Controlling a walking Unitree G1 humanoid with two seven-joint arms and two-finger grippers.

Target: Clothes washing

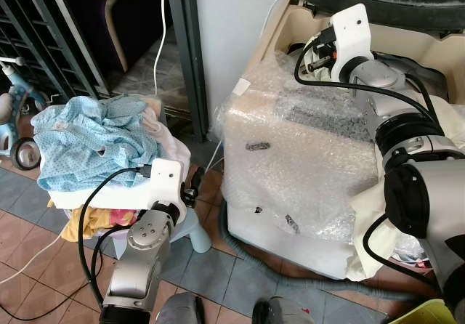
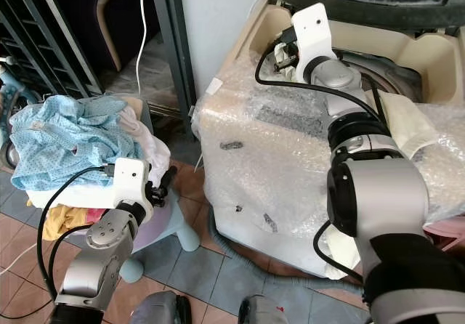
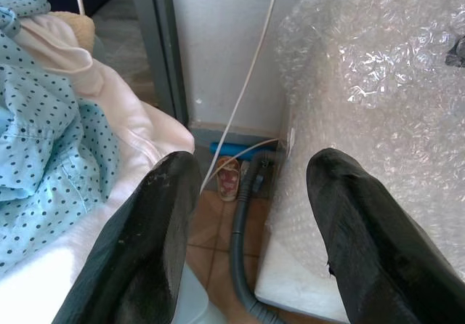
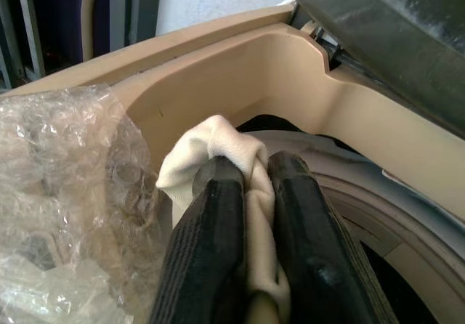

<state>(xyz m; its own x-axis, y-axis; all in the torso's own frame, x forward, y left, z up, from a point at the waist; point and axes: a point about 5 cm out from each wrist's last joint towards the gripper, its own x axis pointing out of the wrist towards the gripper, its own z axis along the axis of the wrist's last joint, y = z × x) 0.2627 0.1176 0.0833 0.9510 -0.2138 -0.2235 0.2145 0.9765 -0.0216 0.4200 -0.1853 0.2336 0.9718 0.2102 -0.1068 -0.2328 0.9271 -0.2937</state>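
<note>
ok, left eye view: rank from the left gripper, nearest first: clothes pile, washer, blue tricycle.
1. Clothes pile: just left of the left gripper, on the stool.
2. Washer: to its right, bubble-wrapped, across a strip of floor.
3. Blue tricycle: far left, beyond the pile.

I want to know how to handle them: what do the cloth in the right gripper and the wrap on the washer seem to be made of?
The cloth, pinched in the right gripper, looks like soft cream knit, perhaps cotton: matte, with fine ribbing and soft folds. The wrap over the washer is clear plastic bubble wrap: glossy, dotted with small bubbles.
</note>
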